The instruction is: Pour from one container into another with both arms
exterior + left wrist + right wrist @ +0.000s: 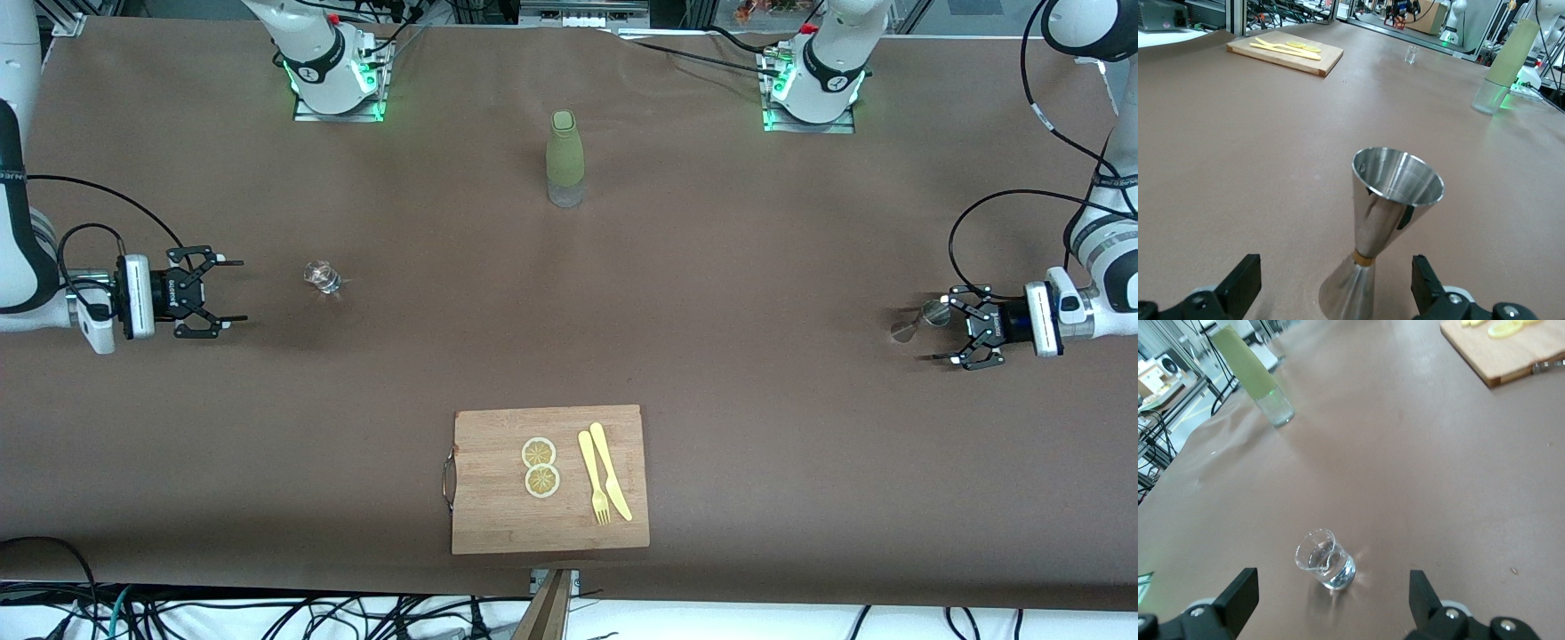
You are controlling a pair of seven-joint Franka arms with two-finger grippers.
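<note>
Clear glass, the tiny cup (322, 276) on the brown bench (711, 267) looks light, slick and fragile; we'd pinch its wall, the right gripper (233, 290) gaping above the table, still well short of it. The shiny steel hourglass jigger (920, 320) stands between the left gripper's (933, 331) spread fingers; we'd take its narrow waist

Shiny polished steel jigger (1385, 220), clear glinting glass cup (1325, 559), matt brown table covering (765, 249), pale wooden board (498, 507)

One glass cup (322, 276), one steel jigger (918, 321), one green-sleeved bottle (564, 159), one cutting board (498, 516), two lemon slices (540, 467), one knife (611, 469), one fork (594, 477).
</note>
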